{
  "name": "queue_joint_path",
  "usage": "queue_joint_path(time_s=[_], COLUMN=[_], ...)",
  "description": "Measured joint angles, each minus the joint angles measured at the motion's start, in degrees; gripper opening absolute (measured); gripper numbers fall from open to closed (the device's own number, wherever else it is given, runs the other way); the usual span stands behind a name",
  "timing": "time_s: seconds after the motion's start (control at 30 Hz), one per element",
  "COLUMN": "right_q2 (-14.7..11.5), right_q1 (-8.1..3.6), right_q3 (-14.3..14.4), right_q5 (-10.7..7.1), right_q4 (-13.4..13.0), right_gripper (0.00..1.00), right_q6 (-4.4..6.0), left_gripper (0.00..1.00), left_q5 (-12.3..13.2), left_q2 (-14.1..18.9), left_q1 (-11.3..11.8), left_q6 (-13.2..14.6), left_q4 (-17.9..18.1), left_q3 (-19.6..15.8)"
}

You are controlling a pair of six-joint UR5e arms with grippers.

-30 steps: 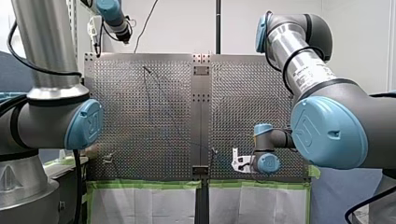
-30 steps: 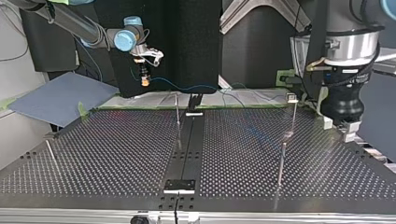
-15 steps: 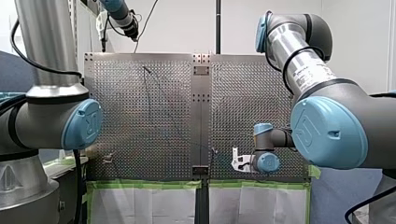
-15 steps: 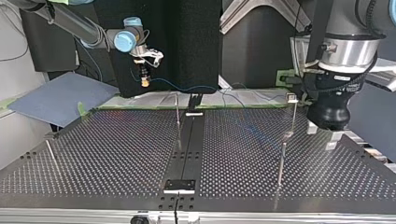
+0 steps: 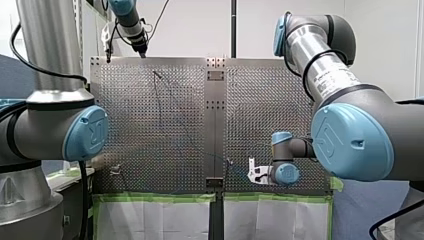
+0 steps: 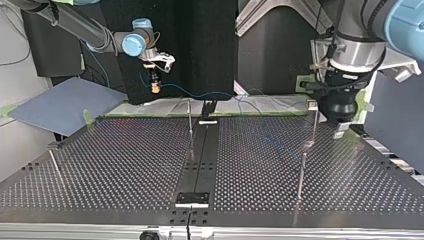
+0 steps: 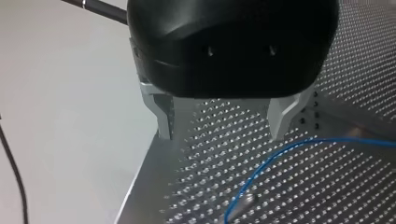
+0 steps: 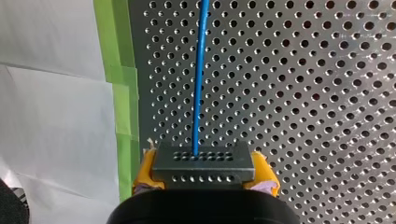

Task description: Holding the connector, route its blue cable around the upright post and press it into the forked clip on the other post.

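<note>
Connector [image 8: 203, 167] sits clamped between the yellow pads [image 8: 145, 169] of my right gripper [image 6: 156, 87], held above the table [image 6: 125, 165] at its far edge in the top view; blue cable [image 8: 198, 70] runs straight out from it; my left gripper [image 7: 222, 133] hangs wide open, empty, near the clip-topped post [image 6: 313, 122]. Judged: routing barely begun; next move calls for swinging the connector around the upright post [image 6: 190, 127], cable kept taut.

Thin posts [image 6: 301, 172] amid open perforated table [image 6: 125, 165]
</note>
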Motion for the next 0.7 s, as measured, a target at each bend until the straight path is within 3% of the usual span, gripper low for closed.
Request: queue_joint_path(time_s=[0.7], right_q2=[0.0], right_q1=[0.58], right_q3=[-0.1], right_q5=[0.0], right_q4=[0.6], right_gripper=[0.0], right_q6=[-0.14], left_gripper=[1.0], left_q5=[-4.8], left_q2=[0.4], left_q1=[-2.5], left_q6=[-3.9], left_q4=[-1.5], left_q3=[0.0])
